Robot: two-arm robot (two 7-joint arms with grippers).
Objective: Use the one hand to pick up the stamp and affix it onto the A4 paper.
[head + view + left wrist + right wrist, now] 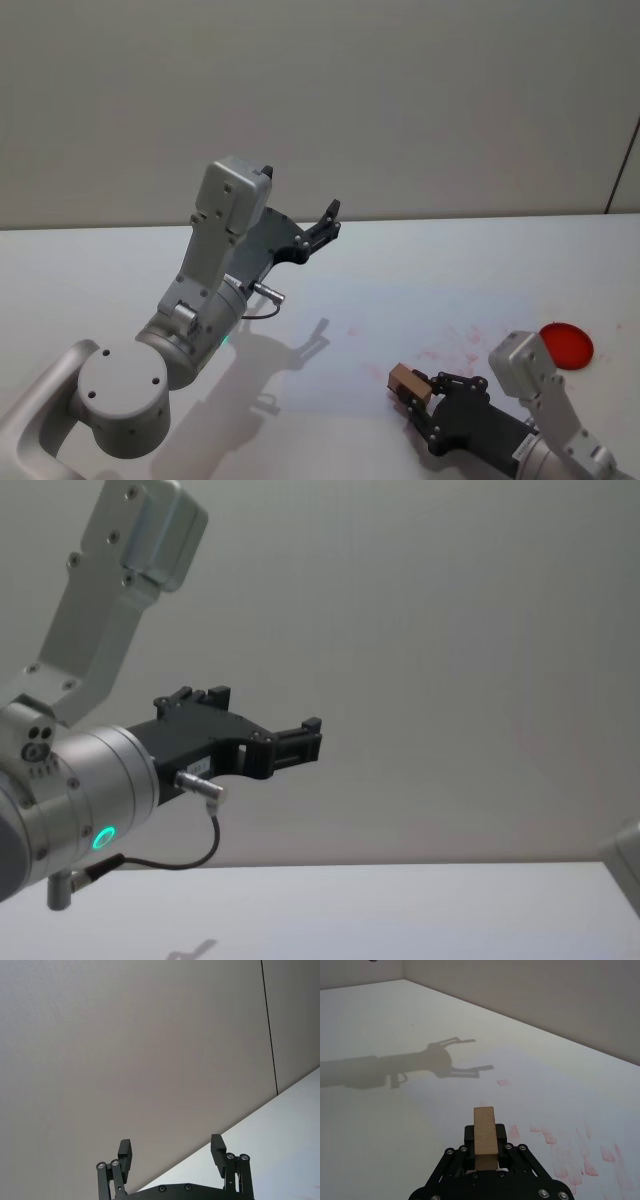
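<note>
Right gripper (415,392) is pictured clamped on the stamp (404,381), which is held low over the A4 paper (400,310) directly beneath, its long axis carried forward beyond the fingers; left gripper (326,222) is parked aloft, jaws spread.

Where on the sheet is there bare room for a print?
Bare: the far strip of the sheet, beyond the red prints. Crowded: from the stamp, held in the right end effector, toward the red disc.
</note>
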